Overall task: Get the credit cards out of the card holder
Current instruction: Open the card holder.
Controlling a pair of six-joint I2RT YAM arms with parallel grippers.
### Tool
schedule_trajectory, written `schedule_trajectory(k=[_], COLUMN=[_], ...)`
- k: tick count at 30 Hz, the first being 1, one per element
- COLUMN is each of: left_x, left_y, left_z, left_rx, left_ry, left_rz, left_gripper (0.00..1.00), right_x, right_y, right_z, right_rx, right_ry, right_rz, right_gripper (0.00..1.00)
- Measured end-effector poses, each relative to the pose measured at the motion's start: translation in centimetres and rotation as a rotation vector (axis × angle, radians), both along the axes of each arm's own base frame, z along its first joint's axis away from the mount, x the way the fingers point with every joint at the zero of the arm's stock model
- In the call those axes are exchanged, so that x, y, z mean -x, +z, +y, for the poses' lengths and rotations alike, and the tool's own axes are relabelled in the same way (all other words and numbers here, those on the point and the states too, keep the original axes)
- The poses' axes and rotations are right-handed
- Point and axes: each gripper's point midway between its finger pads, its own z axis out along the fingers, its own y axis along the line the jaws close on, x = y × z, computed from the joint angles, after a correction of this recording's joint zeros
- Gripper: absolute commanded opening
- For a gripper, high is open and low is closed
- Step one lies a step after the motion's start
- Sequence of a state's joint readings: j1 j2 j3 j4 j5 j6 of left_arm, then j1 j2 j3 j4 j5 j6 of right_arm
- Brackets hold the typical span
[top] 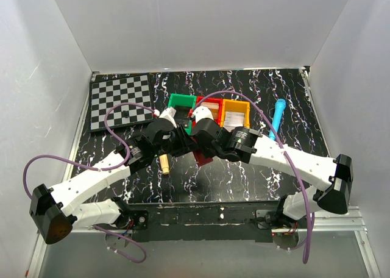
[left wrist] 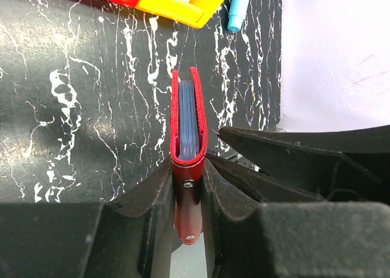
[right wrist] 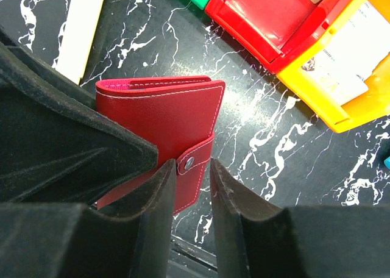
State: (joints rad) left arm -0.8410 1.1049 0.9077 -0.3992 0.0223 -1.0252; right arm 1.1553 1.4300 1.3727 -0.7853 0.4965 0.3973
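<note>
The dark-red card holder [left wrist: 187,199] stands on edge, with my left gripper [left wrist: 187,168] shut on its lower part. Between its covers show the pale-blue edges of the credit cards [left wrist: 189,122]. In the right wrist view the card holder [right wrist: 161,110] shows its flat side, with the snap tab [right wrist: 194,168] wrapped over its edge. My right gripper [right wrist: 192,163] is open, its fingers either side of that tab with a gap on the right. From above, both grippers meet mid-table and only a corner of the card holder [top: 204,158] shows.
Green bin [top: 181,102], red bin [top: 209,106] and yellow bin [top: 235,112] stand in a row just behind the grippers. A blue flashlight-like stick lies to the right, a chessboard [top: 120,101] at back left, and a cream stick [top: 164,163] under the left arm.
</note>
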Motion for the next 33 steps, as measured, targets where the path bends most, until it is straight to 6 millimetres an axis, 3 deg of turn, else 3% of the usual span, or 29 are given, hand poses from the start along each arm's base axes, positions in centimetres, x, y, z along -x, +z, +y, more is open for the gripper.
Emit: schedule_trajectory(k=[10, 16, 33], left_x=[-0.12, -0.17, -0.07], left_y=[0.26, 0.2, 0.17], left_z=[-0.09, -0.01, 0.19], left_rx=[0.006, 0.002, -0.006], left_ry=[0.002, 0.006, 0.013], left_rz=[-0.006, -0.006, -0.01], left_gripper=[0.0, 0.0, 0.0], right_x=[-0.06, -0.12, 0.43], right_y=[0.09, -0.08, 0.08], right_z=[0.16, 0.35, 0.09], right_rx=[-0.002, 0.001, -0.031], right_ry=[-0.011, -0.013, 0.001], right_rz=[-0.005, -0.002, 0.008], right_gripper=[0.2, 0.01, 0.01])
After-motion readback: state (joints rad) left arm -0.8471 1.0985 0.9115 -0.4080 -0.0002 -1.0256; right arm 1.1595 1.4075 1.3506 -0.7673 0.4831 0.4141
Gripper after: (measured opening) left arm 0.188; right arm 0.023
